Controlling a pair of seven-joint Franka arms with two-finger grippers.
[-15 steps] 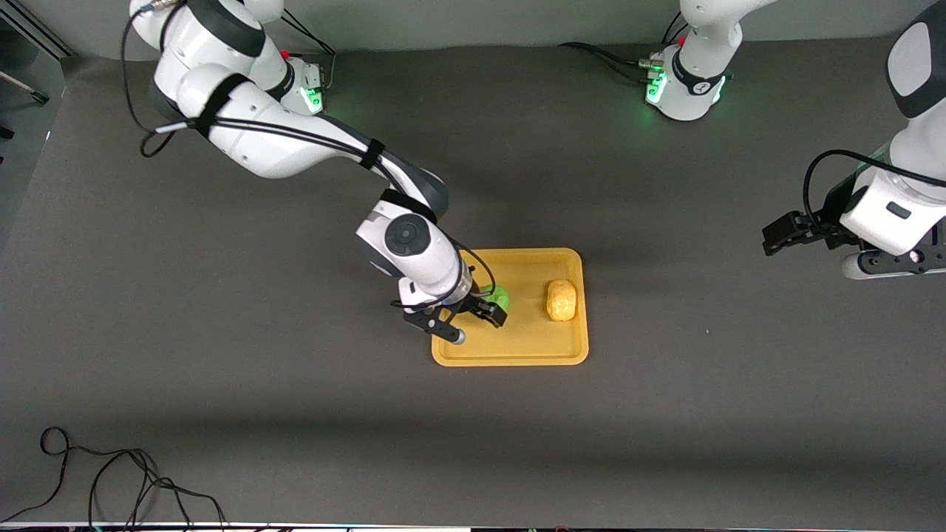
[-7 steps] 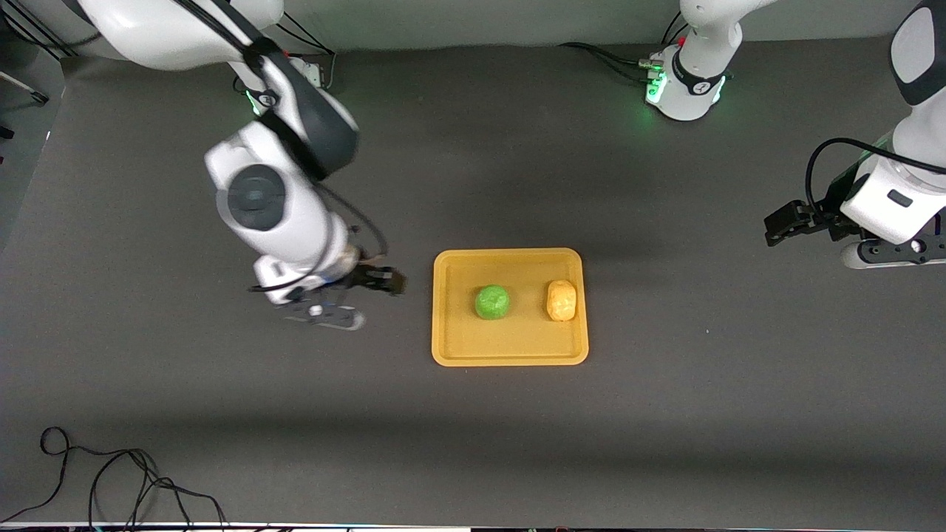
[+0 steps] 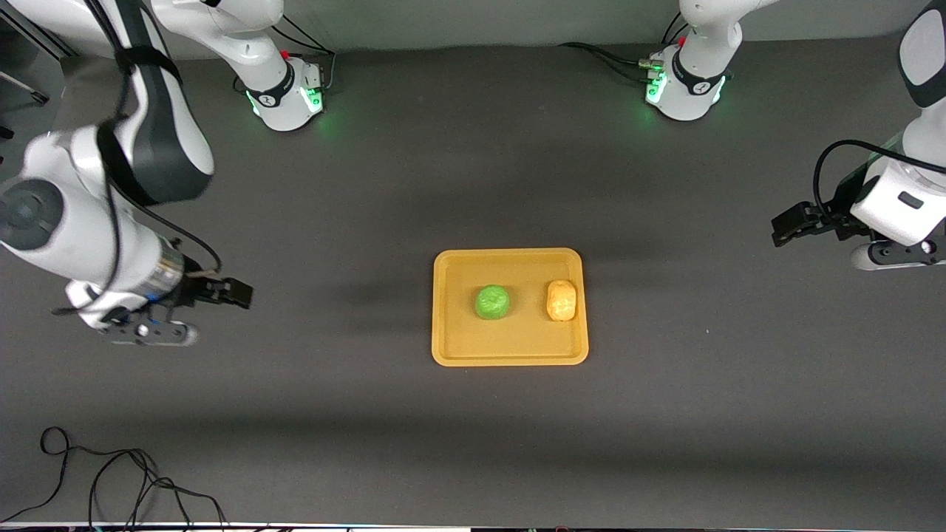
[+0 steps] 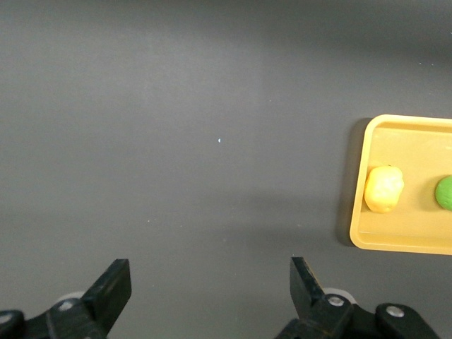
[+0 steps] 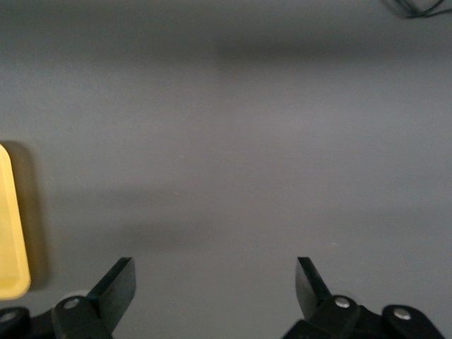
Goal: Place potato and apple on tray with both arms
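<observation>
Two sets of jaws, both mine, both spread wide w/ nothing between them and touching nothing. Right jaws (image 3: 222, 292) hang over bare bench (image 3: 369, 443) toward the right arm's end, well apart from the tray; right wrist view shows the two fingers (image 5: 116, 286) far apart w/ only grey surface under them and a sliver of tray rim at the edge. Right arm is folded back from its base, elbow high, wrist turned so the jaws point straight down. Left jaws (image 3: 787, 225) hang over bare bench at the left arm's end, also well apart from the tray; left wrist view has the fingers (image 4: 113, 289) just as wide, grey surface below. Left arm is tucked at that end, forearm dropping in from above, jaws facing straight down.

Tray (image 3: 510, 355) sits flat mid-bench, approx. between the two arms. Apple (image 3: 491, 302) rests on it near the middle. Potato (image 3: 561, 300) rests on it beside the apple, toward the left arm's end, close to the rim; the two are apart, not touching.
</observation>
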